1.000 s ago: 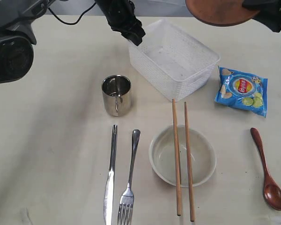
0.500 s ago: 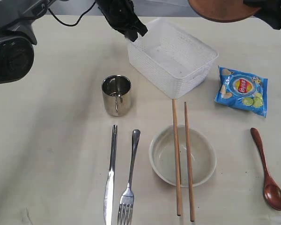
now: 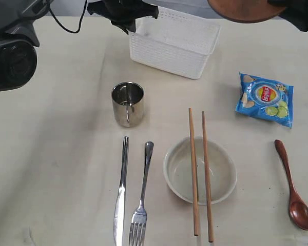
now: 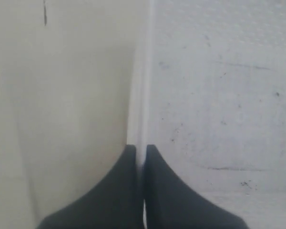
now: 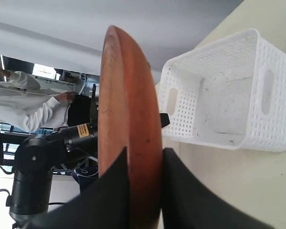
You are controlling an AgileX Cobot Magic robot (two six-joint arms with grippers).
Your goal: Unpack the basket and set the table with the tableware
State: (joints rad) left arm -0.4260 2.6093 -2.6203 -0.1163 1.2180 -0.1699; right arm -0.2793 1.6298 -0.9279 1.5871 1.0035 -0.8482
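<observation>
Basket, long axis left-right, rim pinched by left tool; right tool clamps plate.

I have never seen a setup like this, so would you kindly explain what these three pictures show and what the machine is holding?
This is a robot with two arms, each ending in a gripper. The wide picture comes from a separate camera looking down on the table; the other two come from cameras on the wrists. The left gripper is pinched shut on the rim of the white basket, which looks empty. The right gripper clamps a brown plate by its edge, off the table. Laid out on the table are a steel cup, a knife, a fork, a bowl with two chopsticks resting across it, a wooden spoon and a blue chips bag.
</observation>
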